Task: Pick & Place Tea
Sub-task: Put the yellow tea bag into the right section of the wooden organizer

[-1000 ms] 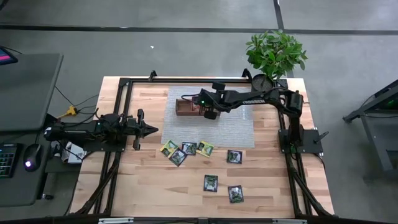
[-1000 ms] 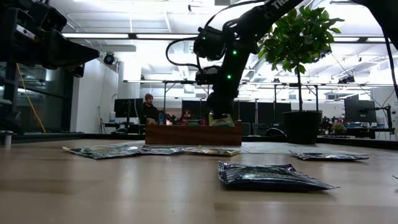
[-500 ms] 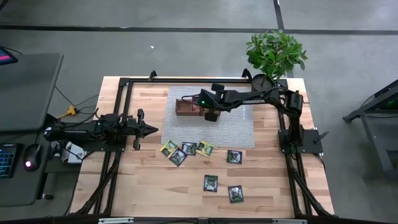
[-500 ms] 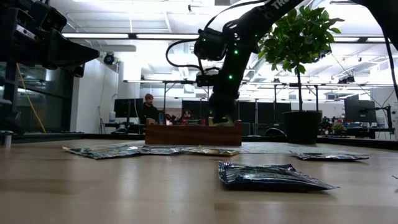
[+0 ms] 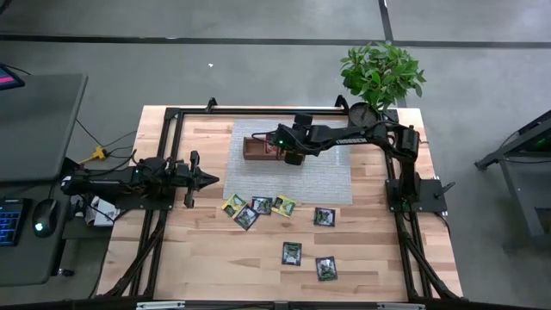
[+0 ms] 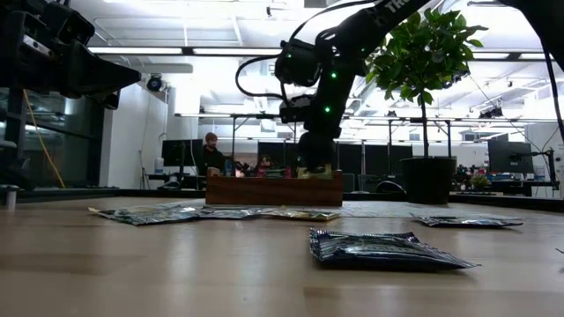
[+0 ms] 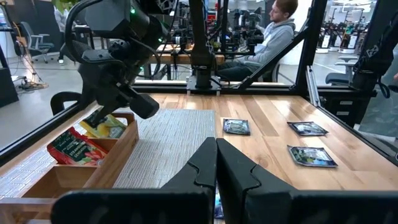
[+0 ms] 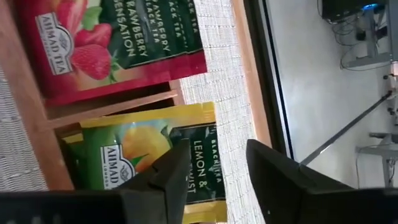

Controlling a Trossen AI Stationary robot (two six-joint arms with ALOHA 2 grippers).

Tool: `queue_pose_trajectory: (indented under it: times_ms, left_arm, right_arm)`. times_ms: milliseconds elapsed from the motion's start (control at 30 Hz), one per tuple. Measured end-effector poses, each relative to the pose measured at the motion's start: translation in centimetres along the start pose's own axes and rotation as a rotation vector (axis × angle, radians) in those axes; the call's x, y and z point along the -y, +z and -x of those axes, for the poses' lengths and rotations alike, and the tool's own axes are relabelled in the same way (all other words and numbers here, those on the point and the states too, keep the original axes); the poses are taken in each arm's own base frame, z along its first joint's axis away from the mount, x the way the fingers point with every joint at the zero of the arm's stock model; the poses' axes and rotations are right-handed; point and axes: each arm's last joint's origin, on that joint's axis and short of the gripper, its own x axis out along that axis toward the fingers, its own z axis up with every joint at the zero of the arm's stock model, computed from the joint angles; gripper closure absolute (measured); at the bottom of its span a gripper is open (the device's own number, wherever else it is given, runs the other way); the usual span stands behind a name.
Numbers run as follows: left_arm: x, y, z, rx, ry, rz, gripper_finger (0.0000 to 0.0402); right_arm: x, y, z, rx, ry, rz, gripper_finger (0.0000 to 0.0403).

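Seven tea packets (image 5: 291,253) on wooden table (image 5: 370,250), right gripper (image 5: 290,158) jaws spread, left gripper (image 5: 209,179) jaws pressed together.

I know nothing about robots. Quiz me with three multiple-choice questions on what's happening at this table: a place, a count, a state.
1. Where is the right tool?
A. over the brown wooden tray
B. over the potted green plant
C. at the table's near edge

2. How many flat square tea packets lie loose on the light wooden table?
A. three
B. seven
C. twelve

3. The right tool's fingers are:
A. clamped on a red packet
B. apart above the yellow lemon tea packet
C. hidden

Answers: 1 A, the high view shows it there. 2 B, counted from above. 3 B, the right wrist view shows the gap.
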Motion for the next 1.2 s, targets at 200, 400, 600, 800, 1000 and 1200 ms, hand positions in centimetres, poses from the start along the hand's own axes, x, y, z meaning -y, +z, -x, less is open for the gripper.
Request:
queue_pose_trajectory:
  times_ms: [200,400,600,800,1000,1200]
  left_arm:
    - [0.0,0.0,0.0,0.000,0.000,0.000,0.0401]
    - [0.0,0.0,0.0,0.000,0.000,0.000,0.0401]
    - [0.0,0.0,0.0,0.001,0.000,0.000,0.0401]
    - [0.0,0.0,0.0,0.000,0.000,0.000,0.0401]
    - [0.0,0.0,0.0,0.001,0.000,0.000,0.0401]
    - [0.0,0.0,0.0,0.000,0.000,0.000,0.0401]
  right_arm:
    - [-0.5,0.1,0.3,0.011,0.030,-0.003,0.0236]
    - [-0.3,0.2,1.0,0.021,0.032,-0.036,0.0236]
    - [0.3,0.3,2.8,0.059,0.123,-0.079,0.0237]
    - [-0.8,0.6,5.0,0.138,0.442,-0.064,0.0242]
    - [-2.6,1.1,7.0,0.197,0.766,-0.003,0.0241]
    - [-3.2,2.2,9.1,0.219,0.813,0.169,0.0240]
